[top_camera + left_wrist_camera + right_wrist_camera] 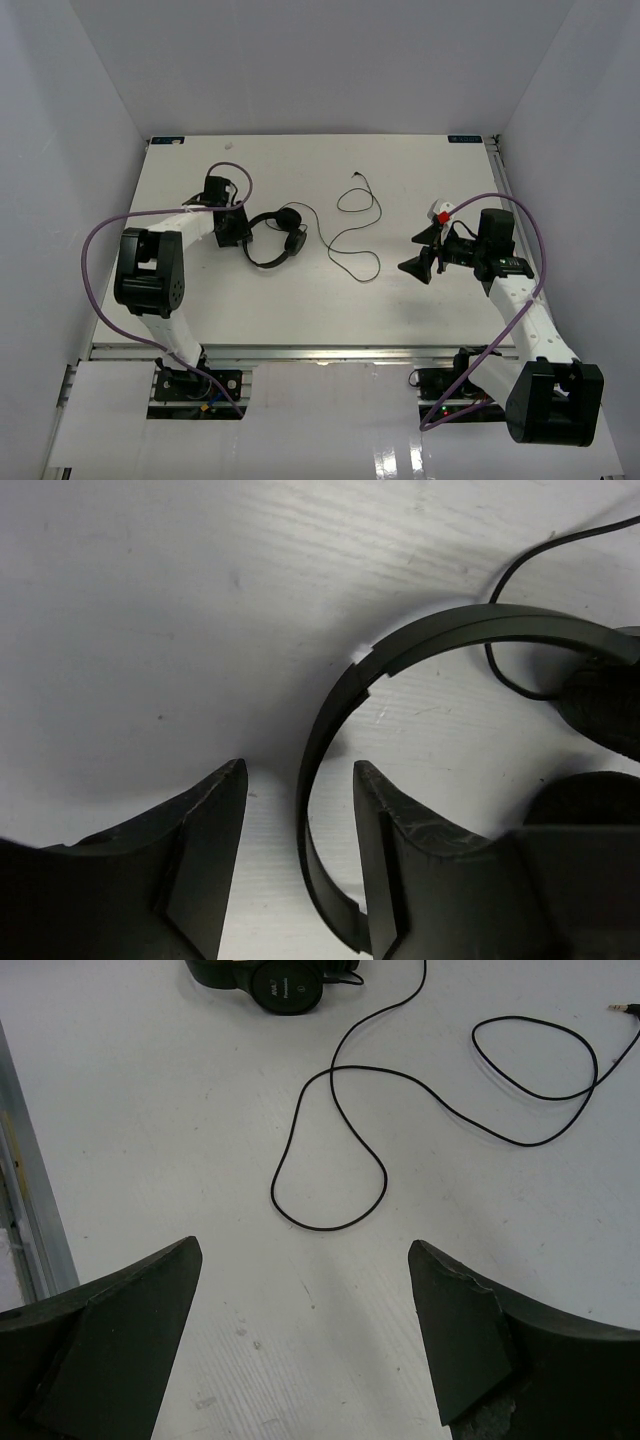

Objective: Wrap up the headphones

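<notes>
The black headphones (276, 238) lie flat on the white table, left of centre. Their thin black cable (352, 232) snakes to the right in loose loops and ends in a plug (356, 177) at the back. My left gripper (236, 230) is open at the headband's left side. In the left wrist view the headband (318, 780) passes between the two fingers, close to the right one, with the earcups (605, 705) at the right. My right gripper (420, 252) is open and empty right of the cable. In the right wrist view a cable loop (330, 1195) lies ahead of its fingers.
Thick purple robot cables (100, 235) arc beside each arm. A small red and white piece (440, 211) sits on the right arm near its gripper. White walls close the table on three sides, and a metal rail (300, 352) runs along the near edge.
</notes>
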Robot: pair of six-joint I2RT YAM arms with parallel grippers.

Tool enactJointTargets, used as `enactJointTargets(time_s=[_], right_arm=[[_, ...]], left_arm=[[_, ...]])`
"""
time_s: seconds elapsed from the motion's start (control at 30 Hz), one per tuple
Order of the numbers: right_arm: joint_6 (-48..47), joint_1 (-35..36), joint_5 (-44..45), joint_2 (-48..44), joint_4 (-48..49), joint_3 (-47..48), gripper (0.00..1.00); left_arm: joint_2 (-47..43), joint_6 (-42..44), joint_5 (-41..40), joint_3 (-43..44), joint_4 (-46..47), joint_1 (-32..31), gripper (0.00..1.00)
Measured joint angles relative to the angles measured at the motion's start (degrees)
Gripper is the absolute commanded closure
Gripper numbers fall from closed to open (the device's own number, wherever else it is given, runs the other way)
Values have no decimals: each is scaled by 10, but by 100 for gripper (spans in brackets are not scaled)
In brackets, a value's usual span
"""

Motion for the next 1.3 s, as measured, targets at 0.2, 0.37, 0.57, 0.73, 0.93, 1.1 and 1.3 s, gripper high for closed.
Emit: enactJointTargets(time_s=[0.2,0.37,0.57,0.73,0.93,1.1,1.3], right_arm=[[0,0,-2,0,0,0,10],[0,-1,-2,0,0,0,10],[0,-4,-4,0,0,0,10],[-24,-7,-20,0,-12,0,10],[-148,69,-11,17,-80,10,10],[-167,179,79,35,-15,14,10],[-37,205,119,114,174,45,10]], left_arm=[[10,15,-71,13,-12,-34,57],[12,23,-120,10,-11,-50,80],[11,24,-128,8,-8,-51,99],[-5,22,-97,-6,-5,-50,100],[-77,30,-13,-32,-33,-56,100],[-189,36,52,-36,-46,-85,100],[-291,35,103,-36,-64,-116,100]])
